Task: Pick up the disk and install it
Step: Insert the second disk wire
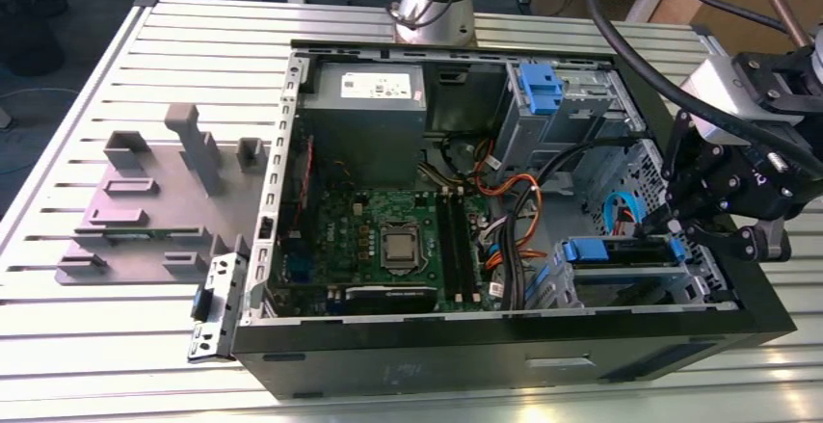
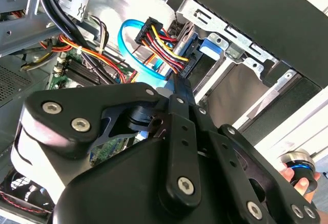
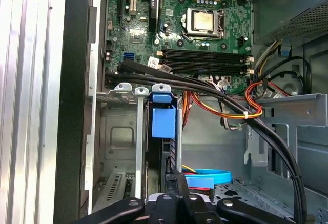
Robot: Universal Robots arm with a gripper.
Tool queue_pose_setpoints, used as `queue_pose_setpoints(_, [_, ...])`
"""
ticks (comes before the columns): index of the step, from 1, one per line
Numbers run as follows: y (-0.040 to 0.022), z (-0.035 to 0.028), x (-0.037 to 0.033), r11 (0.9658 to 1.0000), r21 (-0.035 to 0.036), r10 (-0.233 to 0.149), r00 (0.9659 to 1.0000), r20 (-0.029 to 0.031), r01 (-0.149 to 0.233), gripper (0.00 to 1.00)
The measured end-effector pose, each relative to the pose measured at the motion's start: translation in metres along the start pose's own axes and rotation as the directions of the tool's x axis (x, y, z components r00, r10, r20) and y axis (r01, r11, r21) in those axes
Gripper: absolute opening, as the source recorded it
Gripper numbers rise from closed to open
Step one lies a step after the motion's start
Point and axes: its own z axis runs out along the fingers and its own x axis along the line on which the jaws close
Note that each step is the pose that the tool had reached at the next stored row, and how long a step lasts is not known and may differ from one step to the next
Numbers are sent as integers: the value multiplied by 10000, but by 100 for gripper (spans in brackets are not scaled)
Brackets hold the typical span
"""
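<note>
The disk (image 1: 615,251), with blue carrier rails, sits in the drive cage at the front corner of the open computer case (image 1: 515,356), on the exterior view's right. In the first wrist view the disk (image 3: 164,124) stands edge-on in the metal bay with its blue tab up. My black gripper (image 1: 672,233) hangs right at the cage beside the disk. Its fingertips (image 3: 182,183) are drawn together against the disk's near end. In the second wrist view one finger (image 2: 180,101) points at the blue rail (image 2: 211,47) in the bay.
Bundled black, orange and blue cables (image 1: 515,211) run close past the cage. The motherboard (image 1: 385,240) and power-supply box (image 1: 366,95) lie deeper in the case. A grey plastic stand (image 1: 154,201) sits on the slatted table (image 1: 103,346). A person's fingers (image 2: 303,184) show outside the case.
</note>
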Motion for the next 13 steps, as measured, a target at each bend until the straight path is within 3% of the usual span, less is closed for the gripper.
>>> queue_pose_setpoints(5, [4, 1, 0, 10000, 2, 0, 10000, 2, 0, 11])
queue_pose_setpoints(9, [93, 6, -1, 9999, 108, -12, 10000, -1, 12, 11])
queue_pose_setpoints(13, [106, 8, 0, 9999, 121, -15, 10000, -1, 15, 11])
